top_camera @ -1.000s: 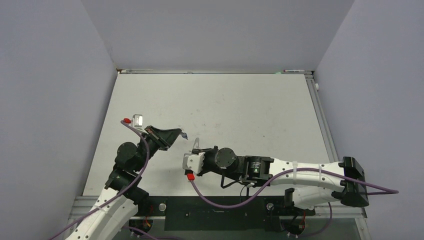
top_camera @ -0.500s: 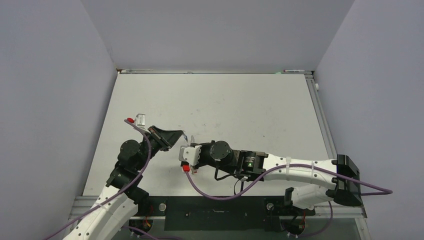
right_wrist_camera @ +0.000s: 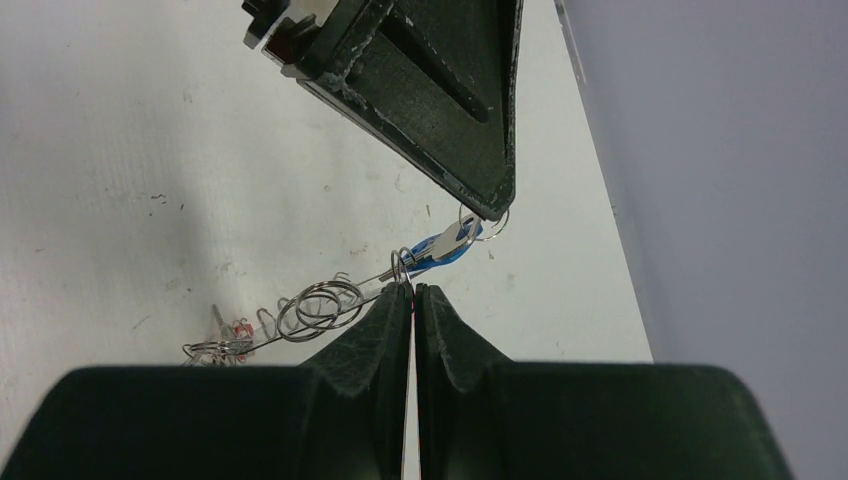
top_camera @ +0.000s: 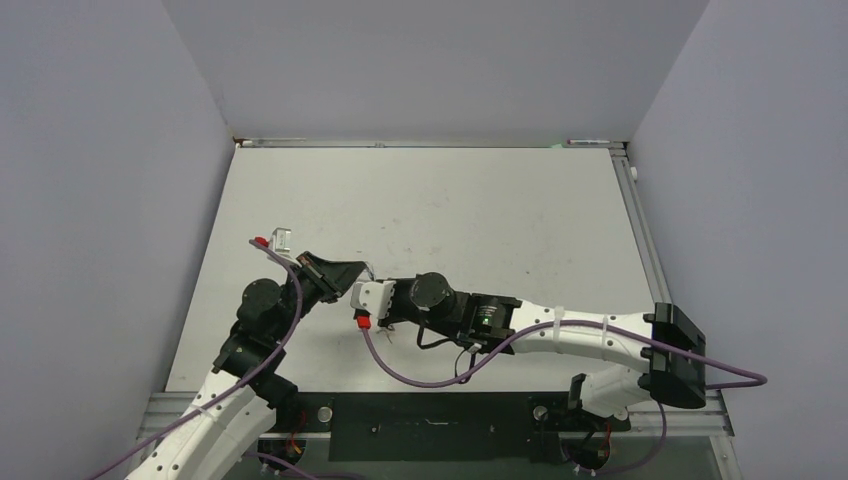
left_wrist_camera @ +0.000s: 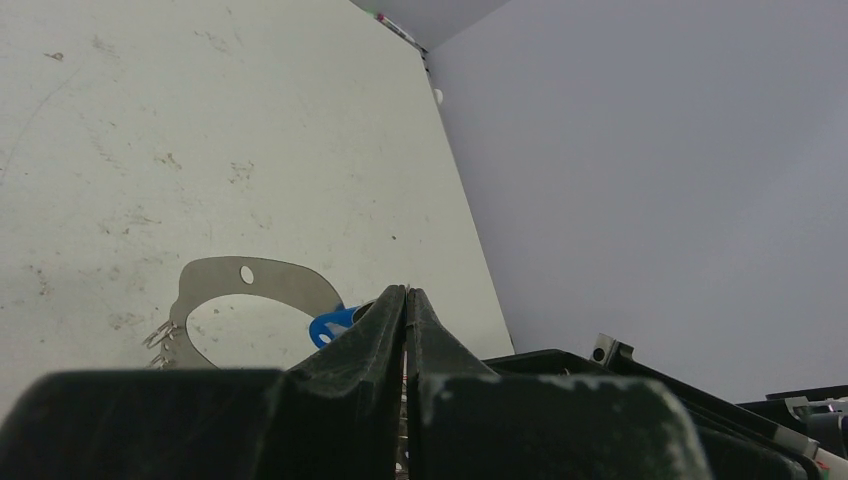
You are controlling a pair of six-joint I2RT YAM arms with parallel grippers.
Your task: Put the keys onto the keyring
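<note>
Grey keyring [left_wrist_camera: 290,280] clamped in right gripper [right_wrist_camera: 412,290], blue-tagged key [right_wrist_camera: 443,246] nipped in left gripper [left_wrist_camera: 406,295]; likely to slip loose under any sideways tug.

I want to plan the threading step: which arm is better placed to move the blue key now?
Probably left: the left gripper is shut on the blue key at its wire loop, while the right gripper pinches the keyring.

Left arm [top_camera: 262,312], right arm [top_camera: 585,335]: white links, black joints. Purple cable [top_camera: 740,375] along each, red plug [top_camera: 361,322] at wrist. Fingers [left_wrist_camera: 380,335] black, grainy, wedge-shaped. Green light [top_camera: 481,313] on right arm.
</note>
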